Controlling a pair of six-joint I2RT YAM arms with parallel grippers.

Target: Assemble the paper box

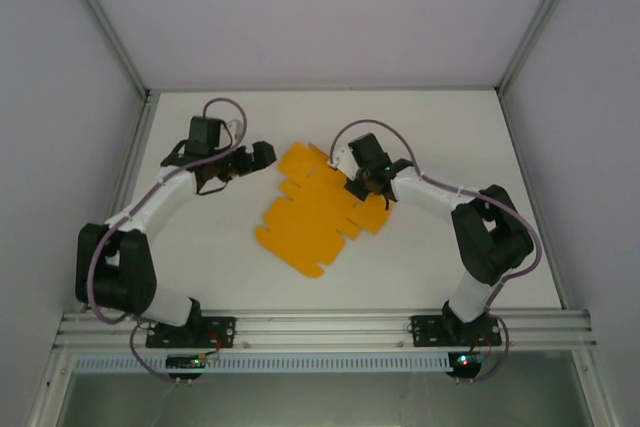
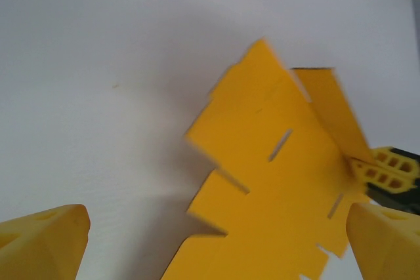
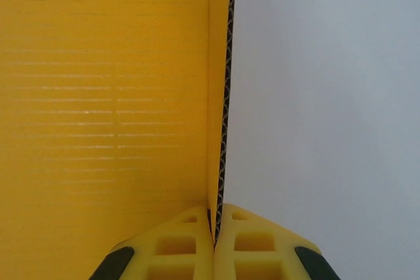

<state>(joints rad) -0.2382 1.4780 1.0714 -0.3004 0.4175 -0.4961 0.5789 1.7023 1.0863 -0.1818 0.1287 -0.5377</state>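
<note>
Right gripper (image 3: 214,224) pinches the flat orange corrugated card sheet (image 1: 305,222); left gripper (image 1: 263,155) gapes empty, so the unpinned sheet may skid.

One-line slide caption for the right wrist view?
Right gripper, fingers shut on the corrugated edge of a raised flap of the orange paper box.

1 flat orange paper box (image 1: 312,209), 2 tools, left tool (image 1: 262,155) and right tool (image 1: 356,188), 1 white table (image 1: 450,127)
</note>
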